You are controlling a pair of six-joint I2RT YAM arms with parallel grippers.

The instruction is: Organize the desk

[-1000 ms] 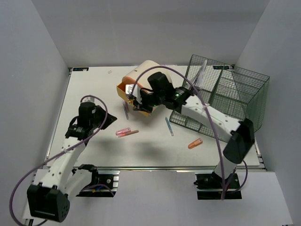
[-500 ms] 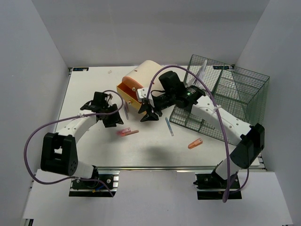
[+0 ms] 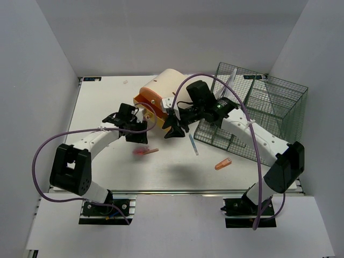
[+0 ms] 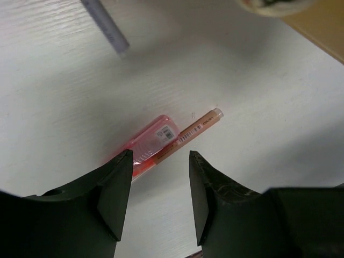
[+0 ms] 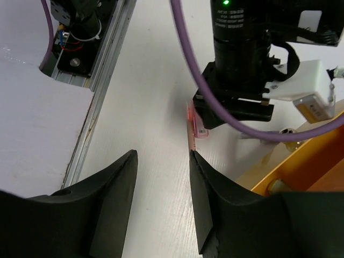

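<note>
The desk [image 3: 102, 99] is a white tabletop with a silver rail [image 3: 177, 192] along its near edge. A pink highlighter [image 3: 140, 151] and a thin orange pen [image 3: 151, 150] lie side by side on it. My left gripper [image 3: 136, 134] hovers just above them, open and empty. In the left wrist view the highlighter [image 4: 152, 143] and pen [image 4: 198, 125] lie just beyond the gripper [image 4: 160, 156]. My right gripper [image 3: 171, 129] stands open and empty beside the mouth of the tipped cream container [image 3: 160, 91]. In the right wrist view this gripper [image 5: 161, 156] points at the pink highlighter [image 5: 196, 120].
A dark green wire-mesh basket [image 3: 263, 110] stands at the right. A blue pen [image 3: 193, 144] and an orange highlighter [image 3: 223, 164] lie in front of it. A grey pen [image 4: 105, 27] lies near the left gripper. The container's orange rim [image 5: 303, 164] is close to my right fingers.
Both grippers went from shut to open. The left arm swung in towards the container and over the pink highlighter. The right gripper drew back to the right from the container's rim.
</note>
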